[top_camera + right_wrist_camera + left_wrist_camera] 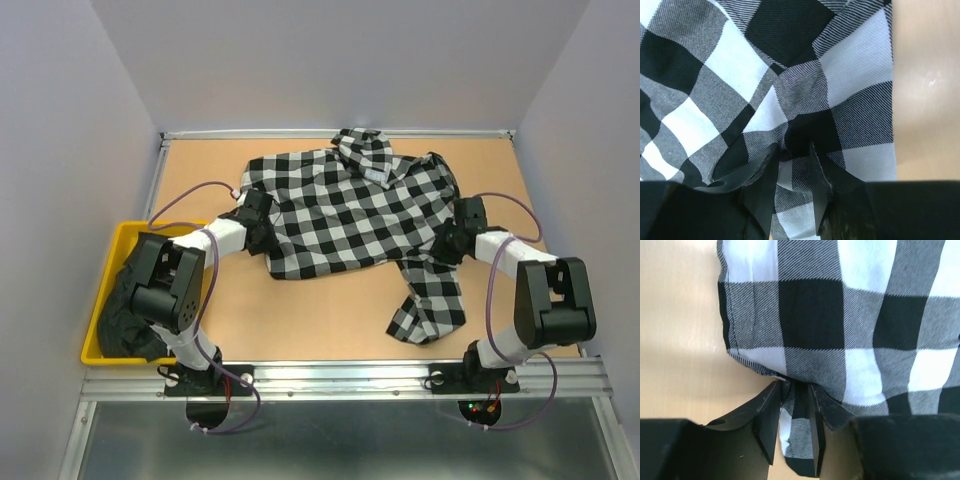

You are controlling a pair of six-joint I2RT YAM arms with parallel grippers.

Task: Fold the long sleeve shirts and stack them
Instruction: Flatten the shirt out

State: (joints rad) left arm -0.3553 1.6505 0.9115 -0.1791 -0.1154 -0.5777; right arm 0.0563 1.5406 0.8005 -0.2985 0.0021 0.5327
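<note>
The black-and-white check shirt [350, 215] lies spread across the middle of the table, collar at the far edge, one sleeve hanging toward the near right. My left gripper [262, 228] is part open at the shirt's left edge; the left wrist view shows cloth [812, 315] between its fingers [769, 420]. My right gripper [447, 240] is part open at the shirt's right side; the right wrist view shows check cloth [790, 80] between its fingers [760, 190]. The plain black shirt [125, 300] lies crumpled in the yellow bin.
A yellow bin [118, 236] stands at the table's left edge beside the left arm. The brown tabletop [320, 320] is walled at the back and sides. A metal rail [350, 378] runs along the near edge.
</note>
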